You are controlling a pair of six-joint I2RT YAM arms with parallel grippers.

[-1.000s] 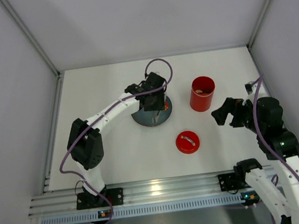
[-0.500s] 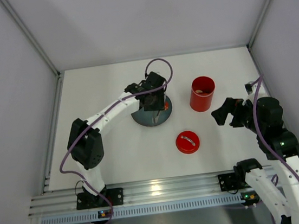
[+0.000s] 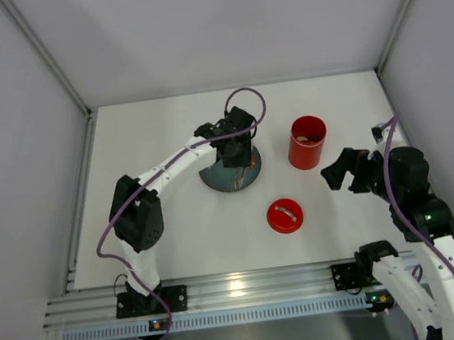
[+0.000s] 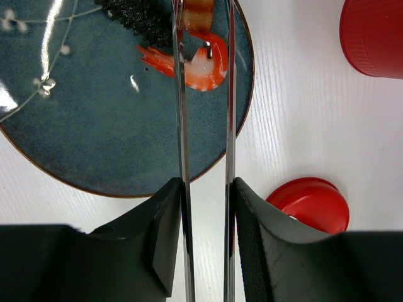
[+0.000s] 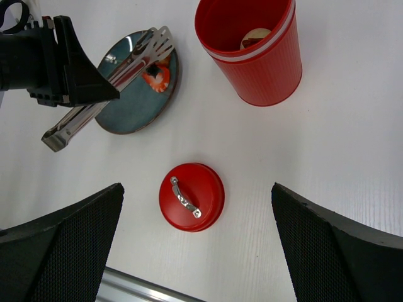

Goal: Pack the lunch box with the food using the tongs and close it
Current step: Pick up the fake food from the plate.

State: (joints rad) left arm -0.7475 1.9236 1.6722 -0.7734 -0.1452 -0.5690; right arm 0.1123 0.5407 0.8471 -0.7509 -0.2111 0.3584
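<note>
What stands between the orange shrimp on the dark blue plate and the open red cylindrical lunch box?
Nothing visible. Bare white table separates plate and lunch box; the red round lid lies nearer the arms, off that line.

Tabletop [image 3: 177, 234]: white and matte, with a faint grain visible close up.
Walls [image 3: 225, 21]: plain pale grey panels closed the left, back and right sides.
Frame posts [image 3: 43, 56]: slim aluminium, rising from the back corners.
Rail [image 3: 241, 284]: ribbed aluminium along the near edge, with a bright glare spot.
Light: even, from overhead, casting soft shadows.
</note>
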